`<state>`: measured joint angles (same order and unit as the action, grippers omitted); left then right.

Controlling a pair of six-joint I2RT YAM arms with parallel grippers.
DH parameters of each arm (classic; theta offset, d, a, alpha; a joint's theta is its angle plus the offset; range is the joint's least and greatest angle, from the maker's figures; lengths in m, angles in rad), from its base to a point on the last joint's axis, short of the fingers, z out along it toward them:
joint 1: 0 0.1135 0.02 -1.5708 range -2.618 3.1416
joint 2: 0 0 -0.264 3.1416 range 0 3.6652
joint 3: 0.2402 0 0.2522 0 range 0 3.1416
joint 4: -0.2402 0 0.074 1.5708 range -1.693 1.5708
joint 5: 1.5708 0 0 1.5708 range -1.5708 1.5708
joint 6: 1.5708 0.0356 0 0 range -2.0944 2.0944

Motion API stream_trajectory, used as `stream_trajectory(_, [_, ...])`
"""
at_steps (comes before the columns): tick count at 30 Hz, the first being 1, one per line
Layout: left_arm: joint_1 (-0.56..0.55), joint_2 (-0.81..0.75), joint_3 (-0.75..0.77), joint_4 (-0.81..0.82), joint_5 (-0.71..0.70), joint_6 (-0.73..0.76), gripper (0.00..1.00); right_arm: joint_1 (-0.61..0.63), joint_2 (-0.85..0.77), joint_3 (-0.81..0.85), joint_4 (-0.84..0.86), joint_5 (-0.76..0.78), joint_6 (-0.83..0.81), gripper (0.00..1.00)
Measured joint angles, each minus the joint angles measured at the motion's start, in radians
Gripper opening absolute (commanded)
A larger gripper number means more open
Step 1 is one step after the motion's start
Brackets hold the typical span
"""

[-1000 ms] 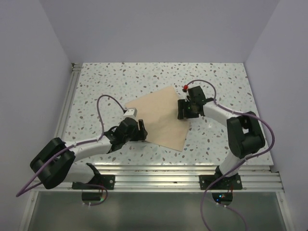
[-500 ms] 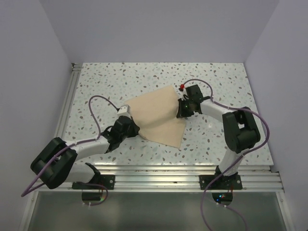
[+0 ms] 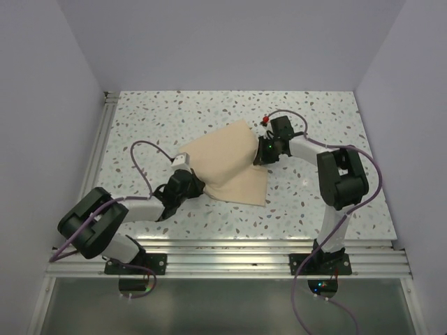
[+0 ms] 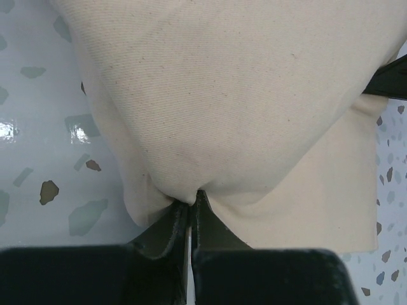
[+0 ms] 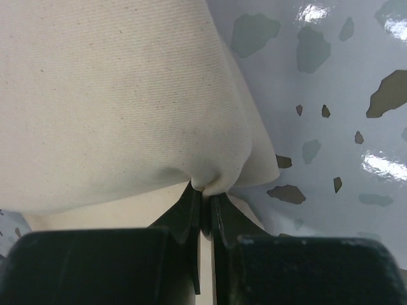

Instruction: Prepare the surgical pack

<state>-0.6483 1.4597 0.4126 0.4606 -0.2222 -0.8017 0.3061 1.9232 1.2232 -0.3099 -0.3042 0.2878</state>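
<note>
The surgical pack (image 3: 227, 164) is a plain tan cloth lying on the speckled table, its near part bunched and lifted between both arms. My left gripper (image 3: 198, 185) is shut on the cloth's left corner; in the left wrist view the fabric (image 4: 241, 108) puckers into the closed tips of the left gripper (image 4: 193, 202). My right gripper (image 3: 259, 156) is shut on the cloth's right edge, and the right wrist view shows the cloth (image 5: 114, 101) pinched in the right gripper (image 5: 206, 194). Whatever the cloth covers is hidden.
The speckled table (image 3: 314, 118) is bounded by white walls at the back and sides. A metal rail (image 3: 230, 255) runs along the near edge by the arm bases. A purple cable (image 3: 143, 157) loops over the left arm.
Both grippers have shut on the cloth's edges and drawn inward. The flat sheet has bunched and lifted between them.
</note>
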Motion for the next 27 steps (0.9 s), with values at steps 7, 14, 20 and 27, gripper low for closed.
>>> stream_trajectory(7, [-0.059, -0.012, 0.002, -0.025, -0.116, 0.000, 0.00, -0.010, 0.017, 0.021, -0.008, 0.001, 0.026, 0.00])
stream_trajectory(14, [-0.139, -0.030, 0.039, -0.130, -0.252, -0.008, 0.00, -0.014, 0.014, 0.021, -0.013, 0.014, 0.052, 0.00])
stream_trajectory(20, [-0.204, -0.061, 0.048, -0.198, -0.291, -0.031, 0.09, -0.014, -0.014, 0.001, -0.019, 0.042, 0.061, 0.12])
stream_trajectory(27, [-0.257, -0.126, 0.064, -0.449, -0.328, -0.072, 0.75, -0.023, -0.061, -0.034, -0.042, 0.131, 0.068, 0.52])
